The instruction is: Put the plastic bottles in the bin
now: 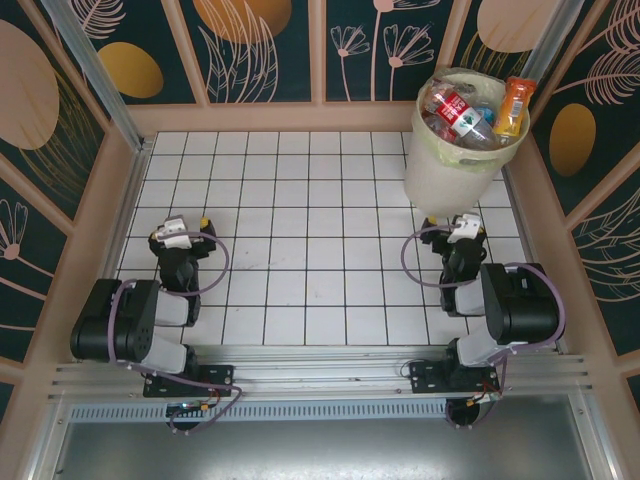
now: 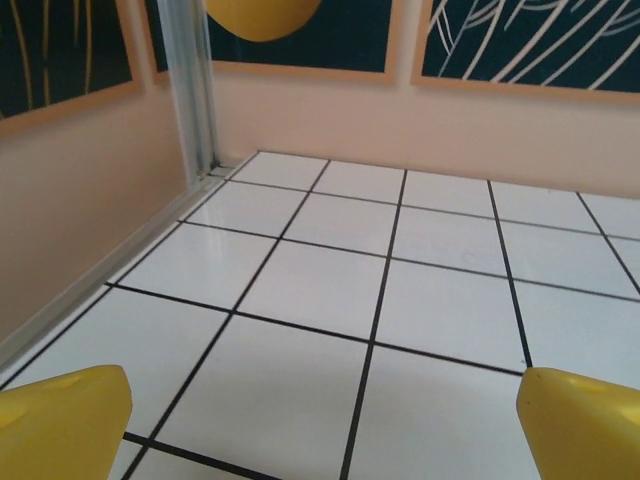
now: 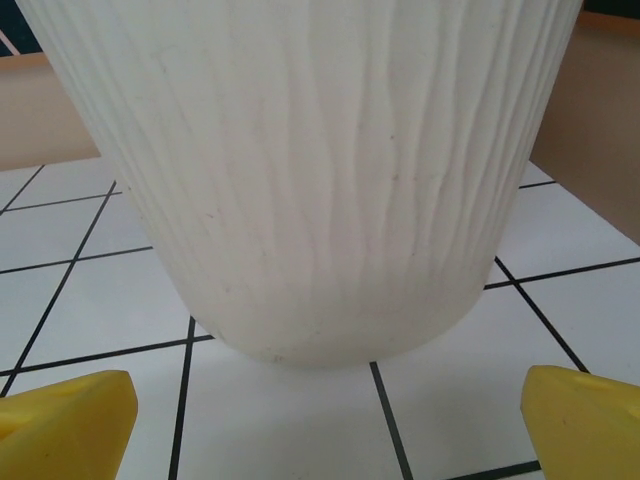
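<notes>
Yellow wedge-shaped fingertips (image 3: pixel 65 415) of the right tool (image 3: pixel 320 428) sit in the bottom corners of the right wrist view. They are far apart, so the jaws are wide, with only tile between them. Straight ahead, near but not touching, is the large round cream plastic bin (image 3: pixel 320 170) with a ribbed wall. It stands upright on the white tiled desk (image 1: pixel 300 220) with black grid lines.

From above, the bin is in the far right corner of the desk. The right tool is just on its near side, pointing at its base. The bin is packed to the rim with small plastic bottles (image 1: pixel 458 112), too crowded to count. There are clear ones with red labels, something bluish, and an orange-tinted bottle (image 1: pixel 513 105) poking up at the right of the rim.

The left tool (image 2: pixel 320 420) is over the left side of the desk, well apart from the bin. Its jaws are also wide and hold nothing. White tiles lie ahead of it, then the peach side wall (image 2: pixel 60 220) and a metal corner post (image 2: pixel 190 90). Both arms are folded low by the near edge.
</notes>
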Controlling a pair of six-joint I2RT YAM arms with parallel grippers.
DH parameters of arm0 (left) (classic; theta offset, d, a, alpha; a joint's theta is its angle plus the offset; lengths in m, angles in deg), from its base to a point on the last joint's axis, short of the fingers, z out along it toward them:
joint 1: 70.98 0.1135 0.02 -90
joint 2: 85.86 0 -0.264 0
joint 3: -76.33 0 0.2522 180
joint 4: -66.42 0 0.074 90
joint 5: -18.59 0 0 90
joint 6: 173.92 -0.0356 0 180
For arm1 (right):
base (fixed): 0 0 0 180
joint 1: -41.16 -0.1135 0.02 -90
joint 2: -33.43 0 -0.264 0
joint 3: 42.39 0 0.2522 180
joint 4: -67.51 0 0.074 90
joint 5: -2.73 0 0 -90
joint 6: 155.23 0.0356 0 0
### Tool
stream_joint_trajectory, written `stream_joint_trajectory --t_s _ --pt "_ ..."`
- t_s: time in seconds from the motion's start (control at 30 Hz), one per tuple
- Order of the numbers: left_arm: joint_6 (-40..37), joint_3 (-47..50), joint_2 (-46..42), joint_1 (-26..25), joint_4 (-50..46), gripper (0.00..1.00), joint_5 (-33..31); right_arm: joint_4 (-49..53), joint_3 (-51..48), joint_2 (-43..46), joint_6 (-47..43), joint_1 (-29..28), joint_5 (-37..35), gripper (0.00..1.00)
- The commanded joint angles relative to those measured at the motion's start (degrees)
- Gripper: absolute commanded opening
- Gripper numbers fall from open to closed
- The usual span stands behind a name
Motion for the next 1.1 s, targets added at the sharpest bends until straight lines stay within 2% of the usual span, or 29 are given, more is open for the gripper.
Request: stream_joint_trajectory --t_s 0.0,0.2,0.3,0.37,0.47,0.6,0.73,1.07 --pt "-0.47 -4.66 1.0 0.37 -2.49 0.99 2.07 -1.02 1.44 -0.25 1.29 1.47 3.27 0.99" --pt "-0.45 -3.95 1.19 0.55 -0.6 0.98 2.33 -0.81 1.42 -0.28 1.36 1.45 3.37 0.99" --pt "-1.41 -1.51 0.52 0.55 3.05 0.99 4.65 -2.39 0.49 0.08 1.83 2.29 4.99 0.99" --pt "-1.35 -0.25 0.4 0.55 5.27 0.99 4.66 -8.8 -3.68 0.98 1.87 2.79 5.86 0.99" --pt "-1.56 0.02 0.31 0.55 5.67 0.99 5.1 -19.13 -8.49 0.05 -1.0 2.16 11.41 0.99" --pt "-1.93 -4.67 1.18 0.55 -2.31 0.99 6.71 -8.93 -3.32 0.57 -1.32 1.52 10.46 0.99" --pt "-1.39 -4.57 1.19 0.9 -1.97 0.99 5.8 0.39 1.89 -0.16 1.24 2.4 6.85 0.99" --pt "-1.43 -4.61 1.19 0.92 -1.97 0.99 5.78 -0.15 1.79 -0.21 1.09 2.12 6.33 0.99"
